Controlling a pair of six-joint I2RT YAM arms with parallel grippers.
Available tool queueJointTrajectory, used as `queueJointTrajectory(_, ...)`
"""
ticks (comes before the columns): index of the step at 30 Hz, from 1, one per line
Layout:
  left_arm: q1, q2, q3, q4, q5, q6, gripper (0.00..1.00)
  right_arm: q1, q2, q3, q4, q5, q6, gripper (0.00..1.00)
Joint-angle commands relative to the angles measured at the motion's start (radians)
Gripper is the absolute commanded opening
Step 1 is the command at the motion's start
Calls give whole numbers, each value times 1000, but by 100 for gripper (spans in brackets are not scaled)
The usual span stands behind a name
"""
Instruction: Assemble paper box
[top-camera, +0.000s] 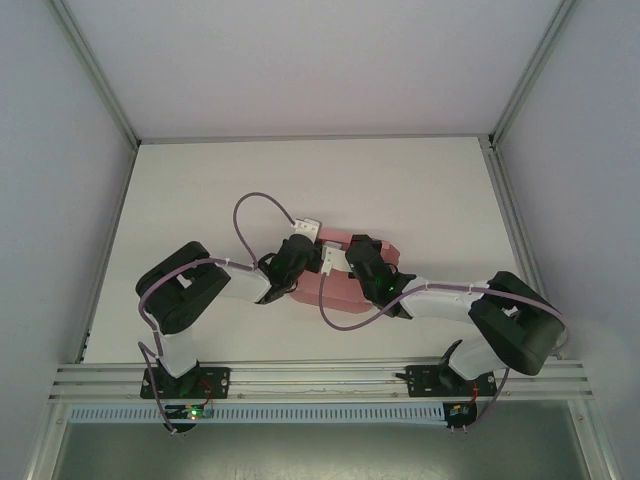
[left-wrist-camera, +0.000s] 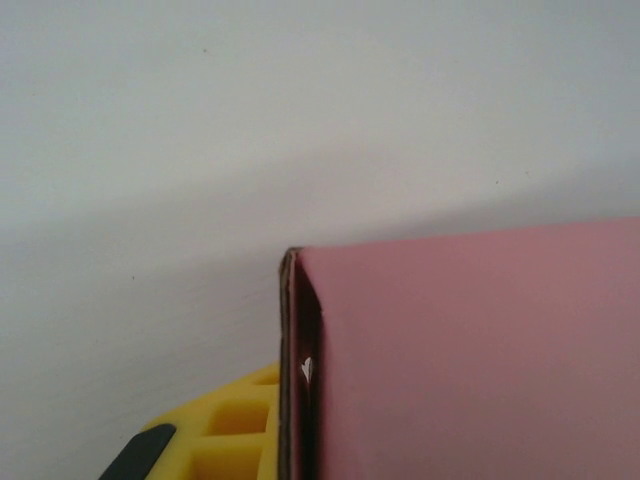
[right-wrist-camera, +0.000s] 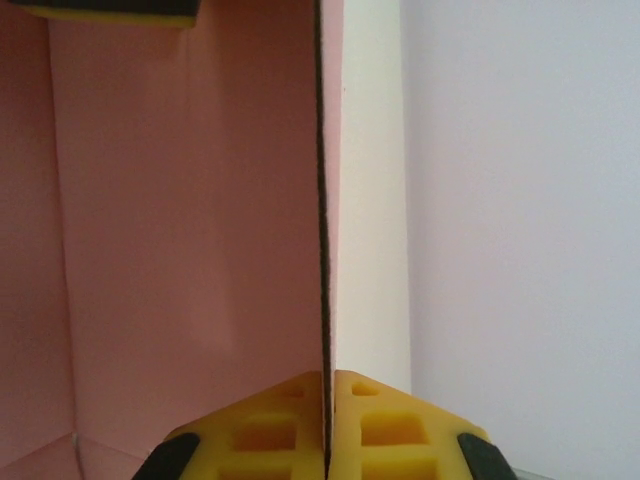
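Note:
The pink paper box (top-camera: 335, 292) lies mid-table, partly folded, between the two wrists. My left gripper (top-camera: 303, 272) is at its left edge. In the left wrist view one yellow pad (left-wrist-camera: 235, 420) presses on the outside of an upright pink wall (left-wrist-camera: 470, 350), and the other finger is hidden behind that wall. My right gripper (top-camera: 352, 268) is over the box's middle. The right wrist view has its two yellow fingertips (right-wrist-camera: 270, 430) shut on a thin pink wall (right-wrist-camera: 190, 200) seen edge-on, the right gripper (right-wrist-camera: 328, 388) clamping it.
The white table (top-camera: 420, 200) has free room behind and on both sides of the box. Grey enclosure walls (top-camera: 60, 150) stand left, right and at the back. A yellow and black finger tip (right-wrist-camera: 110, 10) shows beyond the pink wall.

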Motion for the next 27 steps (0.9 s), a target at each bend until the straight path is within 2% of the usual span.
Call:
queueJointTrajectory(1, 92, 90, -124, -43, -102, 14, 0, -15, -53, -9, -112, 20, 67, 15)
queueJointTrajectory(5, 91, 104, -146, 29, -57, 40, 0, -17, -128, 22, -220, -106, 145, 48)
queueJointTrajectory(6, 91, 104, -148, 38, -52, 48, 0, -17, -156, 37, -271, -150, 172, 59)
queueJointTrajectory(8, 91, 109, -159, 77, -26, 67, 0, -19, -209, 52, -306, -217, 220, 72)
queueJointTrajectory(9, 89, 109, -166, 104, -6, 82, 0, -22, -241, 58, -332, -271, 236, 86)
queueJointTrajectory(10, 91, 110, -171, 127, 12, 92, 0, -25, -271, 61, -345, -323, 255, 96)
queueJointTrajectory(15, 90, 104, -192, 228, 123, 136, 0, -65, -397, 80, -319, -571, 365, 98)
queueJointTrajectory(18, 86, 108, -203, 291, 159, 172, 0, -135, -392, 124, -257, -627, 560, 98)
queueJointTrajectory(20, 79, 106, -203, 306, 162, 198, 0, -188, -334, 213, -324, -611, 720, 98)
queueJointTrajectory(23, 70, 103, -196, 300, 161, 222, 0, -251, -202, 381, -528, -573, 912, 98)
queueJointTrajectory(27, 62, 105, -183, 270, 179, 247, 0, -293, -13, 538, -717, -669, 952, 95)
